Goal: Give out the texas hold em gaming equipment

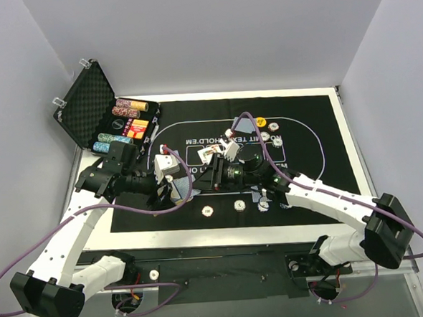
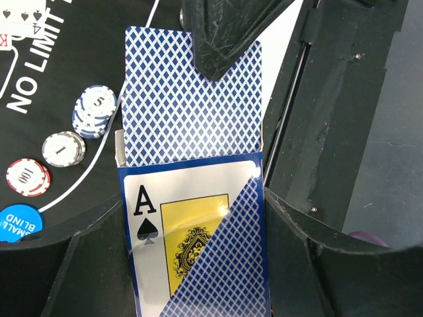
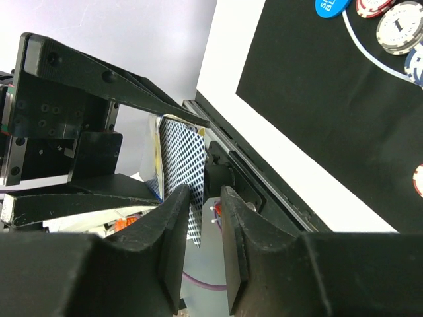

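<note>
Left gripper (image 2: 192,224) is pressed tight on the card box (image 2: 152,231), ace of spades printed on its face, flap open. A blue-backed playing card (image 2: 192,99) stands well out of the box mouth. The whole bundle hangs over the near-left part of the black felt mat (image 1: 303,124).

Right gripper (image 3: 205,198) comes in from the other side, jaws narrowed and straddling that card's top edge. In the right wrist view the card lies against 1 finger (image 3: 175,231), and a sliver of gap shows beside the other, so the pinch is not yet made. From the left wrist view, 1 dark fingertip overlaps the card's top edge.

On the mat beside the box sit a blue-and-white chip stack marked 5 (image 2: 96,110), a grey stack marked 1 (image 2: 64,148), a red 100 chip (image 2: 28,177) and the blue small blind button (image 2: 16,224).

Far left, the black case (image 1: 86,109) stands open with rows of chips (image 1: 127,124) inside. Mid-mat there look to be a few face-up cards (image 1: 211,153), though they are small from overhead.
</note>
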Motion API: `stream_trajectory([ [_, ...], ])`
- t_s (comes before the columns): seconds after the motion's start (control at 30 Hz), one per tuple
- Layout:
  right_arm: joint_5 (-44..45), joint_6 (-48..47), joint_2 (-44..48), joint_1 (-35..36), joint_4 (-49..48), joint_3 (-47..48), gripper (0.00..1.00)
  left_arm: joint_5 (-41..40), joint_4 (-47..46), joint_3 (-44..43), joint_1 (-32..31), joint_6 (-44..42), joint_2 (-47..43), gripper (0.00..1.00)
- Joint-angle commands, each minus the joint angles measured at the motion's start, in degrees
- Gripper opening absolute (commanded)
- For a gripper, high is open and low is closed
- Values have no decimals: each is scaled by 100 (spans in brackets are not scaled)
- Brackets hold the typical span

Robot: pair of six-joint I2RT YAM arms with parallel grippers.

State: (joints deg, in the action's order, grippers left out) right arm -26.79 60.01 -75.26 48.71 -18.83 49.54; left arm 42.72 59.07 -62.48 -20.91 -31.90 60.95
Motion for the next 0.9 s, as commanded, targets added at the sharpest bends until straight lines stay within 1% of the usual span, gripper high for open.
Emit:
stream_trajectory([
  [0.0, 130, 2, 337, -54, 108, -32, 18, 149, -335, -115, 16, 26, -118, 0],
  [0.1, 165, 72, 398, -72, 90, -93, 14, 131, -334, -98, 16, 8, -109, 0],
  [0.13, 191, 99, 407, -81, 90, -102, 10, 131, -335, -98, 16, 8, -101, 0],
  [0.2, 217, 108, 460, -125, 142, -120, 4, 114, -335, -89, 16, 0, -101, 0],
  [0.27, 279, 90, 539, -212, 283, -94, 1, 157, -317, -98, 16, 17, -109, 0],
  [0.43, 367, -94, 916, -467, 906, 125, 0, 202, -308, -256, -10, 105, -66, 0],
  [0.63, 402, -604, 1189, -933, 1758, 521, 0, 79, -334, -177, -10, 26, -74, 0],
  [0.73, 367, -709, 1251, -1179, 2039, 741, 0, 52, -335, -159, -10, 35, -66, 0],
  [0.87, 297, -789, 1260, -1381, 2138, 917, 0, 44, -317, -151, -10, 43, -57, 0],
])
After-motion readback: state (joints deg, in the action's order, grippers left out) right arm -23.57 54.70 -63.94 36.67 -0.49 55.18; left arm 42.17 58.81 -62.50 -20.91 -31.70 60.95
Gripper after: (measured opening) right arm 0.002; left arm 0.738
